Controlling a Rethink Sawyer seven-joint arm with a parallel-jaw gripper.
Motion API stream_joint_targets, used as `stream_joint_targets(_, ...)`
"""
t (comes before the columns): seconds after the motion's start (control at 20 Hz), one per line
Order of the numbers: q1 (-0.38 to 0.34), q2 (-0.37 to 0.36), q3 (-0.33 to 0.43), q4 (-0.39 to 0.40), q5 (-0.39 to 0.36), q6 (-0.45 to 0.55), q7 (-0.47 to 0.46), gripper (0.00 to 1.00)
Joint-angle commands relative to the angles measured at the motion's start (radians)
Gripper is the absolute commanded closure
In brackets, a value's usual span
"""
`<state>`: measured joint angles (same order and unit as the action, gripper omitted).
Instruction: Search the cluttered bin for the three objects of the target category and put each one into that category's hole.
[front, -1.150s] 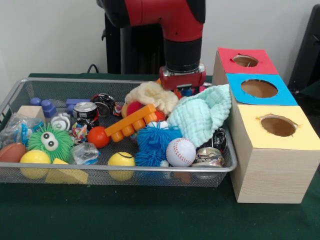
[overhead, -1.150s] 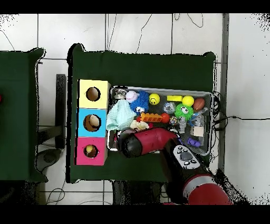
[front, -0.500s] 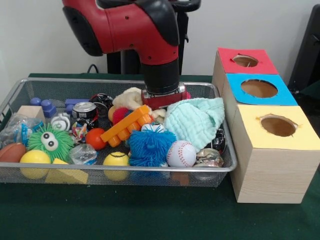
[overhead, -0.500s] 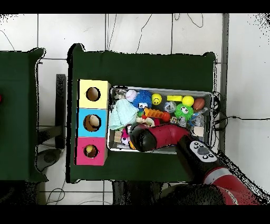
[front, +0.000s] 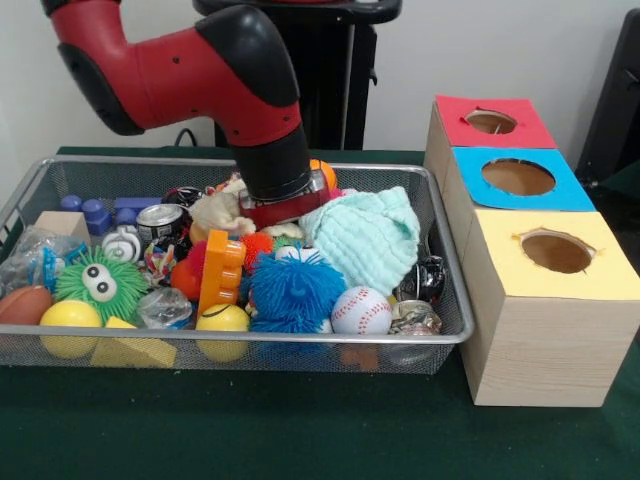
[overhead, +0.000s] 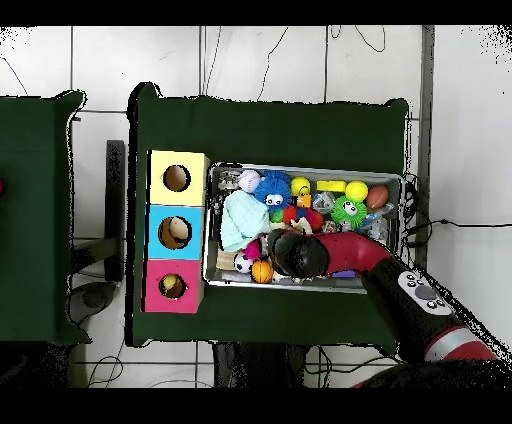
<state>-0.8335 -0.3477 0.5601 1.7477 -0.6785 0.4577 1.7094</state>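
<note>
The wire bin (front: 250, 338) is sitting on the green bench (front: 300, 430) with its long axis running left to right in the front view, and the clutter is filling it from end to end. Near its middle an orange toy brick (front: 220, 272) is standing on end, its long axis close to vertical and its studs facing right towards a blue fuzzy ball (front: 290, 292). A baseball (front: 360, 310) is lying just right of that ball against the front wall, and a yellow ball (front: 222, 320) is resting below the brick. A mint cloth (front: 365, 235) is bunching up over the right part of the pile.

The gripper (front: 283, 212) is pressing down into the heap between a cream plush toy (front: 222, 208) and the cloth; its tip is sinking out of sight among the toys, so whether it is open or shut cannot be told. The red and black arm (front: 190, 70) is reaching in from the upper left.

Further left, a soda can (front: 165, 222) and a green fuzzy ball with eyes (front: 100, 285) are lying in the bin. Just beside the bin's right end a wooden box (front: 540, 350) is standing, showing a red-topped hole (front: 490, 122), a blue-topped hole (front: 518, 177) and a yellow-topped hole (front: 555, 250) in a row
</note>
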Motion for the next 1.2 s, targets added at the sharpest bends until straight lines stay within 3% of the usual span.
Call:
stream_joint_targets(0.05,-0.078,0.060,0.108,-0.205,-0.089,0.181,-0.463,0.00)
stream_joint_targets(0.65,-0.062,-0.013,0.097,-0.210,-0.073,0.257,-0.473,0.00)
stream_joint_targets(1.15,-0.040,-0.035,0.084,-0.211,-0.063,0.273,-0.422,0.00)
stream_joint_targets(1.2,-0.040,-0.036,0.083,-0.210,-0.063,0.272,-0.419,1.00)
